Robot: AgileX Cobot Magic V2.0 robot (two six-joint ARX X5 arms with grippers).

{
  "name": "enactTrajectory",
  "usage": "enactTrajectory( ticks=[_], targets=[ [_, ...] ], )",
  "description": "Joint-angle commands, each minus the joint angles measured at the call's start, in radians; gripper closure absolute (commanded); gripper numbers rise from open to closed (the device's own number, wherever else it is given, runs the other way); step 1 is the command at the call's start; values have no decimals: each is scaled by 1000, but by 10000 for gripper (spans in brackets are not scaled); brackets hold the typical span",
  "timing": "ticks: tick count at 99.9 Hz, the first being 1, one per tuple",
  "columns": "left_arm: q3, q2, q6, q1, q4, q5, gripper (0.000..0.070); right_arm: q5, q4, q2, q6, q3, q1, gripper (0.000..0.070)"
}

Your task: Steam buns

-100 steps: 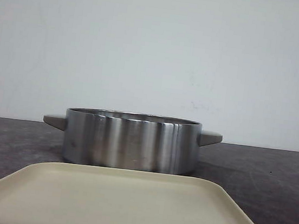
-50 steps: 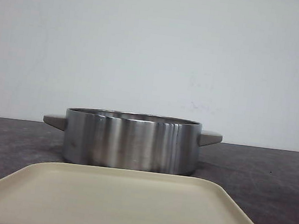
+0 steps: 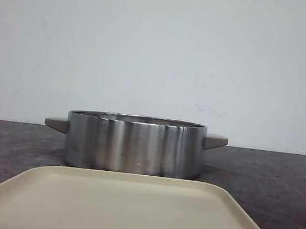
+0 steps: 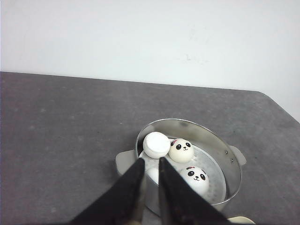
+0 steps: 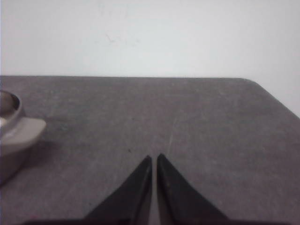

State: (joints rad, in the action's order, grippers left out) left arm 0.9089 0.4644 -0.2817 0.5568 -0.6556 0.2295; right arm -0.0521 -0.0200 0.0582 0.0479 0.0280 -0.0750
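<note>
The steel pot (image 3: 134, 144) stands mid-table, and its inside shows best in the left wrist view (image 4: 213, 138). There, two panda-faced buns (image 4: 181, 150) (image 4: 197, 179) sit upright in it. A third bun (image 4: 156, 144) lies tipped with its flat white base showing. A fourth white bun (image 4: 152, 174) is mostly hidden behind my fingers. My left gripper (image 4: 151, 160) hovers above the pot's near rim, jaws nearly together with a narrow gap, holding nothing. My right gripper (image 5: 154, 156) is shut and empty over bare table, to the right of the pot's handle (image 5: 21, 131).
A beige tray (image 3: 119, 208) with nothing on it lies in front of the pot, close to the camera, and its corner shows in the left wrist view (image 4: 241, 220). The table is dark grey against a white wall. Neither arm shows in the front view.
</note>
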Motion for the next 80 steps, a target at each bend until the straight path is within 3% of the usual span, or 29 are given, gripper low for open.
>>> enactTrajectory(
  ticks=[1,20,80],
  targets=[
    [12,2,-8,3,8,-1,697,-1,-11,-29,-5,-10,6,688],
    [12,2,-8,3,8,-1,697,5,-164,-55,-4,-15,14,688],
    [12,2,-8,3,8,-1,697,0,-137,-55,-13,-15,14,688]
  ],
)
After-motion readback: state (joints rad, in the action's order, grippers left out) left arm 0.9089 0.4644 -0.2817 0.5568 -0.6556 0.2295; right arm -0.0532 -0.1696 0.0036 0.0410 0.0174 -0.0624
